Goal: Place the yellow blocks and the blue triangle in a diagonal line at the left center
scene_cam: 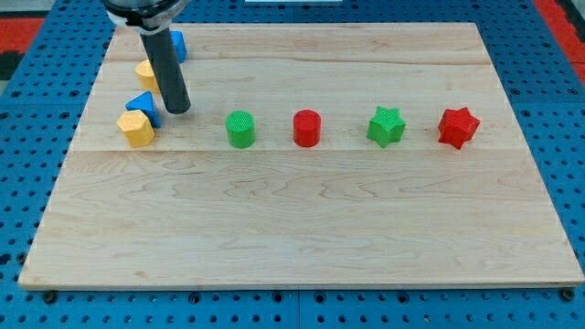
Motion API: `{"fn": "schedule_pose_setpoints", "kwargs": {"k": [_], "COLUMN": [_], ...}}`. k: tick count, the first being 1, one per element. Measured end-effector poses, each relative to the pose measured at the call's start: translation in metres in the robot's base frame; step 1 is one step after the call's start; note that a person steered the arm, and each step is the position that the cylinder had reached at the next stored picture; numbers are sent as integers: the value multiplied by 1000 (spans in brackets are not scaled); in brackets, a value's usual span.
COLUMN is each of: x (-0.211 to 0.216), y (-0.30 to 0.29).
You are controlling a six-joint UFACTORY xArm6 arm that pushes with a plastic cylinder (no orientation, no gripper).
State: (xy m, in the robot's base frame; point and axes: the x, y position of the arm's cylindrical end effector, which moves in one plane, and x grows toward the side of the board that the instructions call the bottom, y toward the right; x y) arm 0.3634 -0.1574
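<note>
The board [302, 228] lies under me, a pale wooden top with all the blocks on its far half. My rod [166, 68] comes down from the view's top; I carry no jaws, so nothing opens or closes and nothing is held. My tip [178, 111] rests on the wood.

To my tip's right, in a row well apart from it: green cylinder [240, 129], red cylinder [307, 128], green star [386, 126], red star [458, 127]. These need no handling.

The task's blocks cluster just left of my tip. The lower yellow block [136, 129] sits down-left of it, touching the blue triangle [143, 105], which lies just beside my tip. The upper yellow block [145, 73] sits up-left, partly hidden by the rod. A second blue block [178, 44] shows behind the rod; its shape is unclear.

Judgement: the three already form a rough diagonal. Procedure: push in short strokes, contact each block at its centre, approach from the right, and avoid nudging neighbours or the second blue block.
</note>
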Motion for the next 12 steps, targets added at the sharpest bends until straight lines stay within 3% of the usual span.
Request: {"fn": "schedule_pose_setpoints", "kwargs": {"k": [2, 3, 4, 6, 7, 8, 10, 12], "x": [0, -23, -75, -54, -88, -101, -81, -81], "y": [-40, 16, 56, -47, -29, -54, -65, -36]}}
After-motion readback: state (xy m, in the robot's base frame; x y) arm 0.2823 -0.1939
